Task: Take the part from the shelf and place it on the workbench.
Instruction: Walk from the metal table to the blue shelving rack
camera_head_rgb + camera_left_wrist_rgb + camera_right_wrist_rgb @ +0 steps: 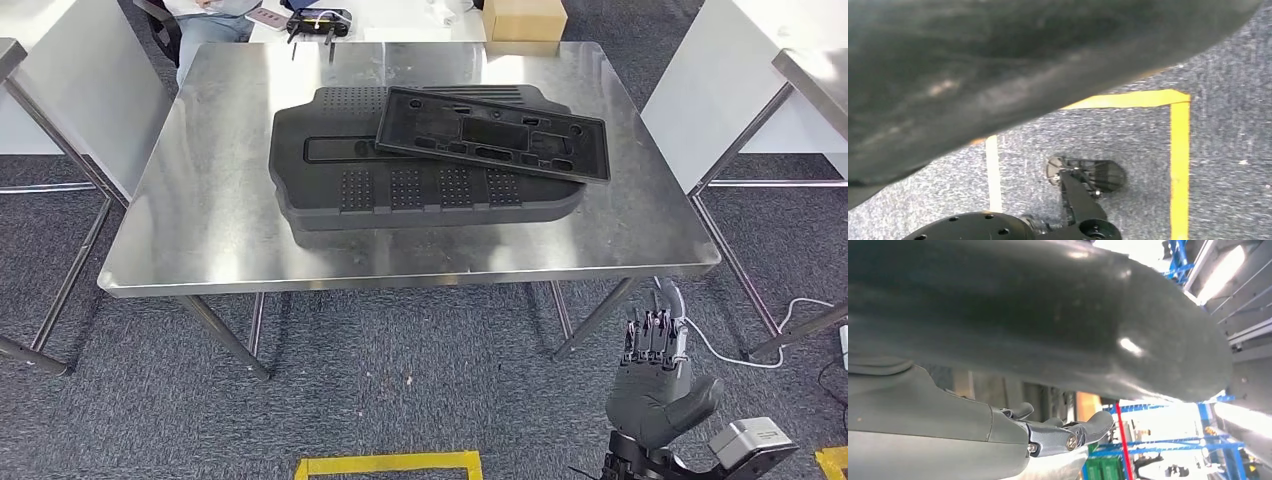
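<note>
Right hand [655,385], grey-palmed with dark fingers, hangs low in the head view over the grey carpet [400,380], below and in front of the table's near right corner. Its fingers point up toward the table edge, lie straight and close beside one another, and the thick thumb sticks out to the side; nothing is in it, so it is open and empty. In the right wrist view the hand [1063,432] shows a grey cover and dark fingertips curving slightly, with a large dark rounded surface just beside it that is too blurred to name.

Ahead of the hand and well apart from it stands the shiny stainless-steel workbench [200,220]. On its top lies a large black moulded plastic tray with ribbed and studded patches [420,190], its long axis running across the bench, side to side. On that tray rests the flat black rectangular plastic frame part with cut-out slots [492,133], also long side to side but skewed, its end farther toward the hand's side angled nearer the bench's front edge.

Yellow floor tape [388,463] lies on the carpet beside the hand, toward the robot's left. Whether the left hand is open or closed cannot be told.
</note>
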`<state>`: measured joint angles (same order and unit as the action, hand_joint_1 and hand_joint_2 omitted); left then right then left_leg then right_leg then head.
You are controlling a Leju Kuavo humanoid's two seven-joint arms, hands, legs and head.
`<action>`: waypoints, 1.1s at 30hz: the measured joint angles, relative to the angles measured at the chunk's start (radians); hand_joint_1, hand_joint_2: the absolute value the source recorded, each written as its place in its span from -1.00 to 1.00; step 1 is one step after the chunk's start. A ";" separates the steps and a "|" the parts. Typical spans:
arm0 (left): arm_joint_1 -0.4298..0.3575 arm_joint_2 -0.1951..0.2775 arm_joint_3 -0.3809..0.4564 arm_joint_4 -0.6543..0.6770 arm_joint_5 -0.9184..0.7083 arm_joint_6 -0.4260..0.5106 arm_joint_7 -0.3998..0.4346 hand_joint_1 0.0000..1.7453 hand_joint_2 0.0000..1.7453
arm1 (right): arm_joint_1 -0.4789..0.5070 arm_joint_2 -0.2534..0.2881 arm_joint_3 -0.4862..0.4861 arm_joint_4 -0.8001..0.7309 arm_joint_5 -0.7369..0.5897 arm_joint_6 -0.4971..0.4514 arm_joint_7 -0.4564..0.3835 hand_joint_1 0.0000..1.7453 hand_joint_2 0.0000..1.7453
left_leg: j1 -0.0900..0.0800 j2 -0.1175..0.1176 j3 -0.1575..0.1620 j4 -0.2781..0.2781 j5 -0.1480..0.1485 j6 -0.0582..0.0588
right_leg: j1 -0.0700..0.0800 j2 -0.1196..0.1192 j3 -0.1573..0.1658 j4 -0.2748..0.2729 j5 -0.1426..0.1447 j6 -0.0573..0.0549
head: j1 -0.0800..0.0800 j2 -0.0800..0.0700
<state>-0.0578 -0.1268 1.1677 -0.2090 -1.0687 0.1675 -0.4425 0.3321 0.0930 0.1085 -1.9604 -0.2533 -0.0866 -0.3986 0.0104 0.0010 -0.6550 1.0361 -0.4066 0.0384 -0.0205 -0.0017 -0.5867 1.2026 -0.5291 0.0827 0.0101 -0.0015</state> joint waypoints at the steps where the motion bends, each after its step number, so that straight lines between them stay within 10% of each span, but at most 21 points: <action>1: 0.000 0.000 0.000 0.000 -0.001 0.000 0.000 -1.00 -1.00 | 0.000 0.000 -0.002 0.001 0.004 -0.002 0.000 -1.00 -1.00 | -0.001 0.000 -0.010 0.001 0.011 -0.005 | 0.003 0.000 0.064 -0.085 0.003 -0.003 | 0.000 0.000; 3: 0.000 0.000 0.000 0.000 -0.001 0.000 0.001 -1.00 -1.00 | 0.001 0.003 -0.004 0.002 0.015 -0.006 -0.001 -1.00 -1.00 | -0.002 0.000 -0.017 -0.003 0.033 -0.016 | 0.009 0.000 0.146 -0.209 -0.010 -0.020 | -0.002 0.000; 6: 0.001 0.000 0.000 0.000 -0.003 0.000 0.001 -1.00 -1.00 | 0.005 0.005 -0.008 0.002 0.027 -0.015 -0.002 -1.00 -1.00 | 0.002 0.000 -0.018 -0.013 0.055 -0.038 | 0.011 0.000 0.145 -0.238 0.000 -0.045 | 0.000 0.000; 9: 0.003 0.001 0.000 0.000 -0.004 0.000 0.001 -1.00 -1.00 | 0.006 0.009 -0.012 0.006 0.046 -0.032 0.004 -1.00 -1.00 | 0.006 -0.002 -0.046 0.074 -0.060 -0.050 | 0.000 -0.002 0.113 -0.241 0.036 -0.071 | -0.005 0.000; 12: 0.003 0.002 0.000 0.000 -0.007 0.000 0.002 -1.00 -1.00 | 0.008 0.013 -0.018 0.016 0.065 -0.049 0.009 -1.00 -1.00 | 0.010 -0.004 -0.069 0.253 -0.158 -0.062 | 0.003 -0.003 0.075 -0.238 0.070 -0.073 | -0.008 0.000; 14: 0.003 0.003 0.000 0.000 -0.007 0.000 0.002 -1.00 -1.00 | 0.009 0.014 -0.022 0.022 0.069 -0.052 0.009 -1.00 -1.00 | 0.016 -0.004 -0.024 0.257 -0.119 -0.069 | 0.001 -0.004 0.048 -0.228 0.088 -0.065 | -0.008 0.000; 17: 0.000 0.002 0.000 0.000 -0.007 0.000 0.002 -1.00 -1.00 | 0.010 0.014 -0.026 0.027 0.070 -0.053 0.010 -1.00 -1.00 | 0.023 -0.009 0.118 0.081 -0.104 -0.079 | -0.001 -0.004 0.005 -0.194 0.101 -0.050 | -0.010 0.000; 22: -0.002 0.001 0.001 0.000 -0.008 0.000 0.003 -1.00 -1.00 | 0.011 0.015 -0.032 0.033 0.082 -0.064 0.014 -1.00 -1.00 | 0.012 -0.010 0.113 0.020 -0.108 -0.032 | 0.001 -0.002 -0.031 -0.167 0.110 -0.021 | -0.001 0.000; 27: -0.002 0.004 0.001 0.000 -0.016 0.000 0.005 -1.00 -1.00 | 0.010 0.017 -0.065 0.082 0.107 -0.096 0.058 -1.00 -1.00 | 0.005 -0.003 0.030 0.018 -0.044 0.000 | 0.000 0.001 -0.098 0.063 -0.059 -0.039 | 0.004 0.000; 29: -0.002 0.004 0.001 0.000 -0.022 0.000 0.006 -1.00 -1.00 | 0.006 0.018 -0.087 0.129 0.120 -0.105 0.080 -1.00 -1.00 | 0.004 -0.002 -0.003 0.020 -0.015 -0.002 | 0.001 0.001 -0.064 0.082 -0.038 -0.021 | 0.004 0.000; 31: -0.002 0.004 0.000 0.000 -0.028 0.000 0.006 -1.00 -1.00 | -0.003 0.020 -0.113 0.188 0.141 -0.111 0.097 -1.00 -1.00 | 0.003 -0.002 -0.030 0.020 0.012 -0.008 | 0.003 0.001 0.033 -0.026 -0.004 -0.011 | 0.004 0.000; 33: -0.002 0.002 0.000 0.000 -0.037 0.000 0.007 -1.00 -1.00 | -0.020 0.021 -0.143 0.264 0.165 -0.112 0.110 -1.00 -1.00 | 0.003 -0.001 -0.042 0.017 0.036 -0.020 | 0.010 0.001 0.130 -0.169 -0.016 -0.023 | 0.002 0.000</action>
<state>-0.0600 -0.1247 1.1681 -0.2090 -1.1058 0.1675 -0.4355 0.3120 0.1143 -0.0347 -1.6968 -0.0884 -0.1988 -0.2885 0.0134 -0.0001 -0.6973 1.0535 -0.3703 0.0185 -0.0107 -0.0010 -0.4563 1.0339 -0.5452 0.0593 0.0125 -0.0015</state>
